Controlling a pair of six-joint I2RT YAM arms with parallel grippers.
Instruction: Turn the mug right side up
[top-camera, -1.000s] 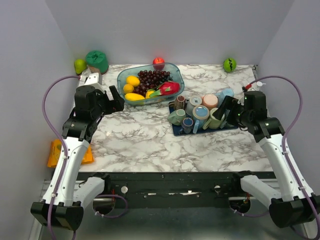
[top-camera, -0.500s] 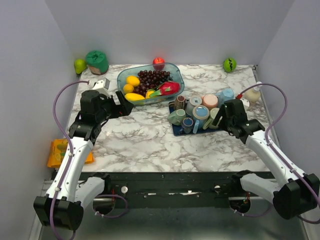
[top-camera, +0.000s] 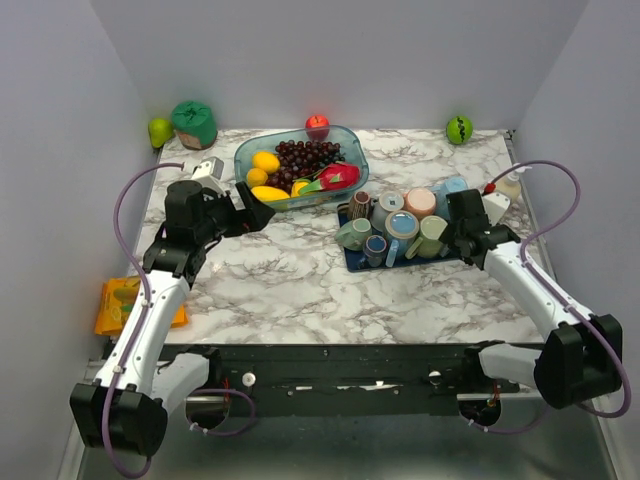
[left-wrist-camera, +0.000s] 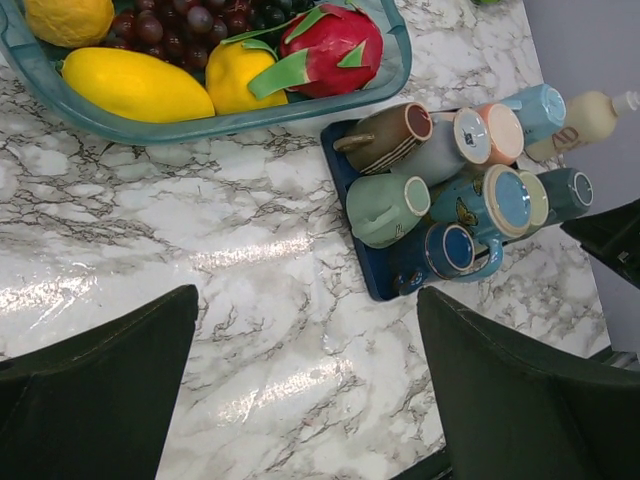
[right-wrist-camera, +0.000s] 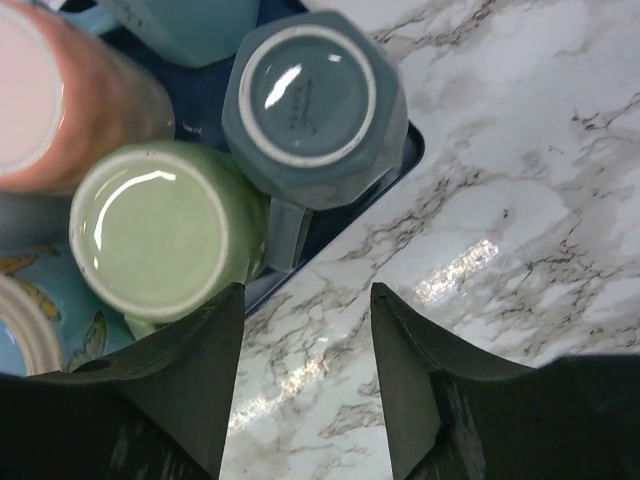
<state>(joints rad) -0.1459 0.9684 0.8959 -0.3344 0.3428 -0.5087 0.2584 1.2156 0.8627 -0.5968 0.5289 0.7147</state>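
A slate-blue mug (right-wrist-camera: 315, 100) stands upside down at the near right corner of the dark blue tray (right-wrist-camera: 408, 150), its ringed base facing up and its handle pointing toward me. Beside it a light green mug (right-wrist-camera: 160, 230) is also base up. My right gripper (right-wrist-camera: 307, 300) hovers just off the tray's edge, next to that handle. Its jaws are partly narrowed, with only marble between them. In the top view the right gripper (top-camera: 462, 215) covers that corner of the tray. My left gripper (top-camera: 250, 212) hangs wide open over bare marble, left of the tray (left-wrist-camera: 370, 270).
Several other mugs crowd the tray. A glass bowl of fruit (top-camera: 350, 140) stands behind it. A cream bottle (top-camera: 508, 186) is at the right edge, with a green ball (top-camera: 459, 128) and a red apple (top-camera: 317, 125) at the back.
My right gripper has swung left and down over the tray's near right corner, and its jaws have narrowed. My left gripper has drifted right toward the fruit bowl, still wide open.
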